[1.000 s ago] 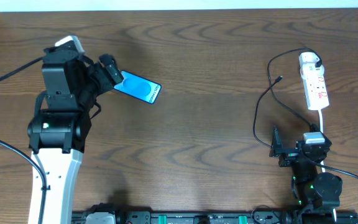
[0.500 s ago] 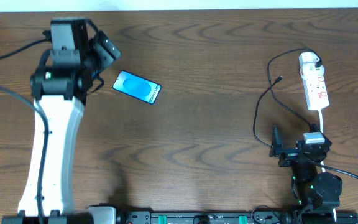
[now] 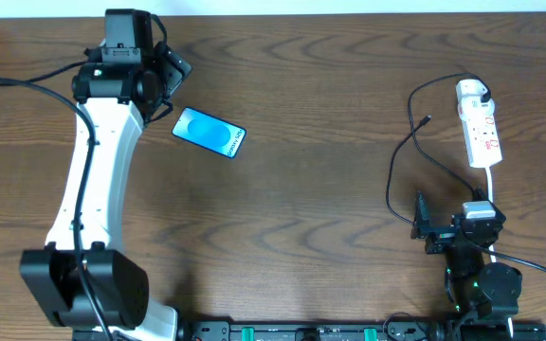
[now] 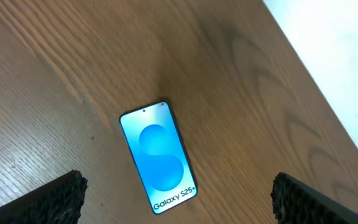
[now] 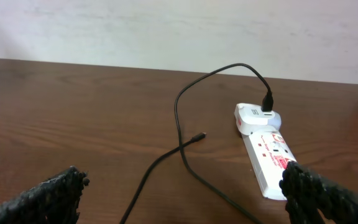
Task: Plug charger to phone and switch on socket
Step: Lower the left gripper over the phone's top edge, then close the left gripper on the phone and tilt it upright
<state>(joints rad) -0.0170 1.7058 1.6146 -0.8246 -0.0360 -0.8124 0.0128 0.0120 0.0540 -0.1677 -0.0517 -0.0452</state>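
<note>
Left end effector (image 3: 172, 83) retreated toward far edge; phone (image 3: 209, 133) flat on wood table (image 3: 311, 189).

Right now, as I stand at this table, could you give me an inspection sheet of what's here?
Surface: brown wooden table.
Job's things: phone flat, screen lit, at left; socket at right with the charger's adapter plugged in; plug tip loose, apart from the phone.
Clutter: nothing seen.
Claws: left claw open beside the phone; right claw open, empty, short of the socket.
Cables: charger cable loops across the table; thick robot cable at left.
Surroundings: pale wall behind.
</note>
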